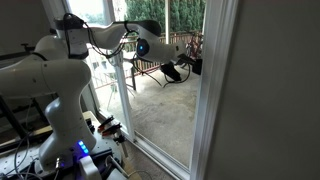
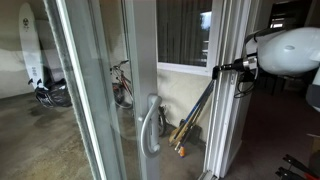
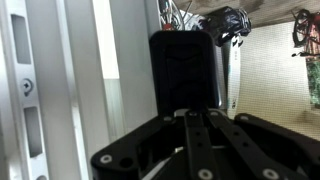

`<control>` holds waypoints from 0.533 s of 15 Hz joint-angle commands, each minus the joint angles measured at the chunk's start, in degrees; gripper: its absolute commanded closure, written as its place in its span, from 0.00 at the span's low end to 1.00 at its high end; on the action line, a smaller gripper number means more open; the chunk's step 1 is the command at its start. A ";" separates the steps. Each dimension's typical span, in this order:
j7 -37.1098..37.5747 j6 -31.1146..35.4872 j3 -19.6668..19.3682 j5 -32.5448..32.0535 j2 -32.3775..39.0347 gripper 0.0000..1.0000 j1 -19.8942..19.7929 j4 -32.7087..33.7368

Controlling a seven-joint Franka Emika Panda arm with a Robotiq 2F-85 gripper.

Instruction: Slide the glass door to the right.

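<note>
1. One white arm (image 1: 60,75) is reaching from the left toward the glass door (image 1: 160,105). The door is standing as a tall clear panel to the left of a slim white stile (image 1: 121,90), with a plain wall (image 1: 275,90) further to the right.
2. In an exterior view, the black gripper (image 2: 220,69) is pinching its jaws fully together with a black block at their tips. Its tip is sitting at a white upright edge of the door framing, but I cannot tell whether it is actually touching.
3. In the wrist view, one dark block is showing at the tips of the clenched fingers (image 3: 170,70), and white frame bars (image 3: 100,70) are running just beside them.
4. A curved handle (image 2: 150,125) is hanging on a nearer white upright, well apart from the gripper.
5. Outside, a bicycle (image 2: 120,85) is leaning and a tall white board (image 2: 30,45) is standing upright.
</note>
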 commanded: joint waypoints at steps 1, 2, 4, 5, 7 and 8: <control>-1.31 -1.35 0.22 0.00 0.17 1.00 3.17 -3.28; -1.38 -1.73 0.49 0.00 0.12 1.00 4.11 -4.13; -1.46 -2.71 0.84 -0.59 0.02 1.00 6.19 -6.23; -1.54 -3.68 0.79 -1.39 -0.09 1.00 7.53 -7.76; -2.50 -5.78 0.77 -2.18 0.33 1.00 10.05 -10.78; -2.87 -6.93 0.60 -3.22 0.49 1.00 11.42 -12.37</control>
